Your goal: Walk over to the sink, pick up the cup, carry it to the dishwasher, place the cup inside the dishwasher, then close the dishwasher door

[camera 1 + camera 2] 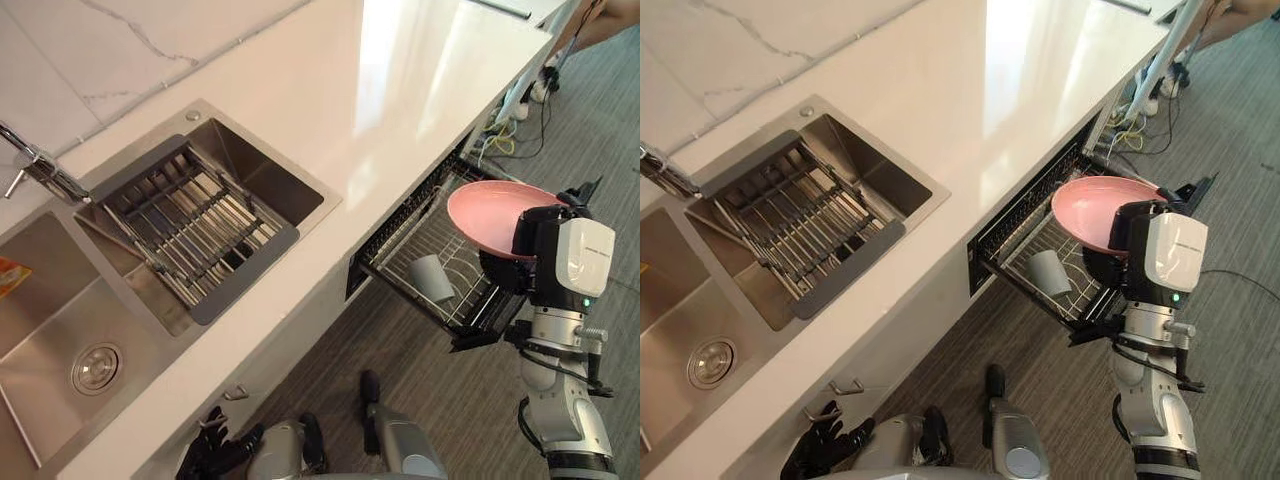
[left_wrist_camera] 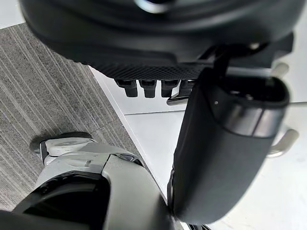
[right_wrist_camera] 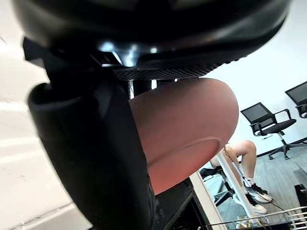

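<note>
White counter (image 1: 400, 90), sink (image 1: 265, 180) at left. I see cup (image 1: 432, 278) in pulled-out dishwasher rack (image 1: 410, 235); my right hand (image 1: 535, 250) grips pink plate (image 1: 490, 215) over it. Left hand (image 1: 825, 445) hangs low, fingers loose.

Bright, even light in my head views; a broad white glare streaks the countertop (image 1: 395, 70) at upper centre (the sink (image 1: 60, 330) steel gleams softly), while the dishwasher (image 1: 400, 215) opening at right lies shadowed.

White countertop (image 1: 400, 80), steel sink (image 1: 40, 300) set in it, drain rack (image 1: 190, 230) across sink, cup (image 1: 432, 278) in dishwasher rack (image 1: 405, 248)
</note>
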`<state>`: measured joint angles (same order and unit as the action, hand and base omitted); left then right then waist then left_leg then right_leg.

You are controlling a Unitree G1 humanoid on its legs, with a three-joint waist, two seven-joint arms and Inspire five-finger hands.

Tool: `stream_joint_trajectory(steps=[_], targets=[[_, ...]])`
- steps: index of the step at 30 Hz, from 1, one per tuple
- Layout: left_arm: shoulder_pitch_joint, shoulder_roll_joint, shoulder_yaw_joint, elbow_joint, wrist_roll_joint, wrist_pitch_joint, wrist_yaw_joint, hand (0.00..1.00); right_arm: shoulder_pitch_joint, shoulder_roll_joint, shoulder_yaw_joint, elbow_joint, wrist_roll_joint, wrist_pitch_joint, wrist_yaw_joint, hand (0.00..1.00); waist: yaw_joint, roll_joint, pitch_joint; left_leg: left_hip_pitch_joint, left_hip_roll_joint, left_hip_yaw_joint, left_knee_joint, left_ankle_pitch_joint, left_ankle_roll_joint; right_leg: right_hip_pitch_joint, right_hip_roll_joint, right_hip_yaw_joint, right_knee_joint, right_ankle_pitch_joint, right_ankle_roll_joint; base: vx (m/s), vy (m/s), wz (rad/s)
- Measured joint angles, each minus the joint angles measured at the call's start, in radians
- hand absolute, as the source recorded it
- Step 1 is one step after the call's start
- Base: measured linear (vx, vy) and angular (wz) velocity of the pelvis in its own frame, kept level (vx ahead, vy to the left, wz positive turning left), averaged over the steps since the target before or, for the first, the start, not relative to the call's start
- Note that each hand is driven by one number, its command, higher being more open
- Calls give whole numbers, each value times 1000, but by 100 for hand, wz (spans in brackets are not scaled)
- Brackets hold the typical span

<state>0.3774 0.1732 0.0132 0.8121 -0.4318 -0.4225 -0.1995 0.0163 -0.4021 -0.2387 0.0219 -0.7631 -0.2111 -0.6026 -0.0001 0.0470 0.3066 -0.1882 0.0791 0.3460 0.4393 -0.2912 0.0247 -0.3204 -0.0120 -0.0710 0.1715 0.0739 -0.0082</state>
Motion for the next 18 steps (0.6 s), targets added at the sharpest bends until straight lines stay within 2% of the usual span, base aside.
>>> stream_joint_trajectory(steps=[8,12,18], targets=[[-10,-5,-1,-85,-23,-30,0,100,-103,-8,2,77,59,36,-17,0,15,10,77,-98,23,-9,86,-19,11,-120,-11,-31,140,-65,-13,-16,-33,4],[-9,-15,-1,-127,-55,-44,2,100,-162,-9,4,79,115,38,-31,0,31,12,111,-137,42,-9,144,-41,3,-178,-28,-64,233,-114,-23,24,-50,-1],[-11,-23,0,-197,-103,-49,5,100,-230,-32,29,80,193,44,-35,0,69,14,131,-219,75,-39,253,-80,-19,-266,-51,-128,372,-192,-44,29,-85,14]])
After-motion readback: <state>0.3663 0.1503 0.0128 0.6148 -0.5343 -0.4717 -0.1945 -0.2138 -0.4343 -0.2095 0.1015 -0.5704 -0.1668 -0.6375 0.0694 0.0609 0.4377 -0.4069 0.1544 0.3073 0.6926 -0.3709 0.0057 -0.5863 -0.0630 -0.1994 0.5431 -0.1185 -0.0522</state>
